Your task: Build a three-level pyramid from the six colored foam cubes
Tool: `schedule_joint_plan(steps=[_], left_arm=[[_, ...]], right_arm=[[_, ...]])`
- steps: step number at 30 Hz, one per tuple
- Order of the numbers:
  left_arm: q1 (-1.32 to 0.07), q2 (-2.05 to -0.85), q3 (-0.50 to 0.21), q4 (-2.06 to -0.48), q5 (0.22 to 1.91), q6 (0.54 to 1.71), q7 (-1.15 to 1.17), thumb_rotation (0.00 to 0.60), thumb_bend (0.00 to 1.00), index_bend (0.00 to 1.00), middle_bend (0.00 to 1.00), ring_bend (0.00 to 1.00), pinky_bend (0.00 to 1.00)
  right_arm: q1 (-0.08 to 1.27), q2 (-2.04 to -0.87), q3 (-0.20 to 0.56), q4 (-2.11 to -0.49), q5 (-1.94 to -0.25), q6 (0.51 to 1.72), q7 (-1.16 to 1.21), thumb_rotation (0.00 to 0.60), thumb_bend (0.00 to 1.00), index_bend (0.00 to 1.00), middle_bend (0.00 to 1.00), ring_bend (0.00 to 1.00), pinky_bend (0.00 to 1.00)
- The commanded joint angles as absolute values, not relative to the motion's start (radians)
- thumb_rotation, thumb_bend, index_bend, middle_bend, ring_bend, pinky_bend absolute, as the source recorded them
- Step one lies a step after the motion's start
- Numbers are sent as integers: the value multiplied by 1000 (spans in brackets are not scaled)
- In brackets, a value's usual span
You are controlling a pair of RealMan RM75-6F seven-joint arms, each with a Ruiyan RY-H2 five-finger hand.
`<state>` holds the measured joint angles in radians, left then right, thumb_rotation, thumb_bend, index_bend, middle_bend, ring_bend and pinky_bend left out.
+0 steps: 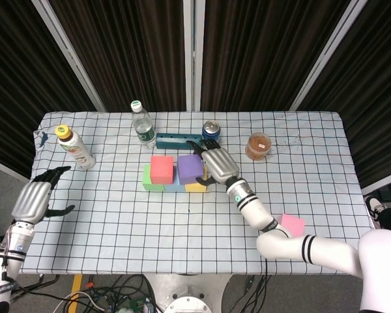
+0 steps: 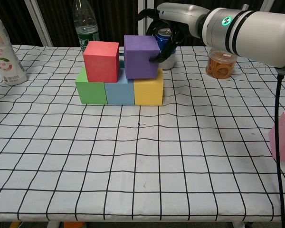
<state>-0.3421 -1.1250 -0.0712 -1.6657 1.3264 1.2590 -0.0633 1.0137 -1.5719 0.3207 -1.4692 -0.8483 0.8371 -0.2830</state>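
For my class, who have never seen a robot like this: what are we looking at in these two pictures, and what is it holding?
A two-armed robot works at a checked table. One picture looks down from its head, the other looks forward from its chest. Its right hand holds a purple cube on a row of green, blue and yellow cubes, beside a red cube. A pink cube lies apart. The left hand hovers, holding nothing. Bottles, a can and a jar stand behind.
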Motion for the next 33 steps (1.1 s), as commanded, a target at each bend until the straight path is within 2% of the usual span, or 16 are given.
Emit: schedule_joint_plan(steps=[1, 33], left_arm=[[-339, -1126, -74, -1662, 1331, 1260, -68, 600, 119, 145, 163, 165, 246], [-327, -1119, -95, -1639, 1349, 1243, -102, 600, 119, 145, 163, 165, 247]], right_arm=[[1030, -1584, 322, -1473, -807, 848, -314, 600, 230, 43, 364, 65, 9], [1106, -1622, 325, -1483, -630, 898, -437, 600, 209, 0, 326, 55, 0]])
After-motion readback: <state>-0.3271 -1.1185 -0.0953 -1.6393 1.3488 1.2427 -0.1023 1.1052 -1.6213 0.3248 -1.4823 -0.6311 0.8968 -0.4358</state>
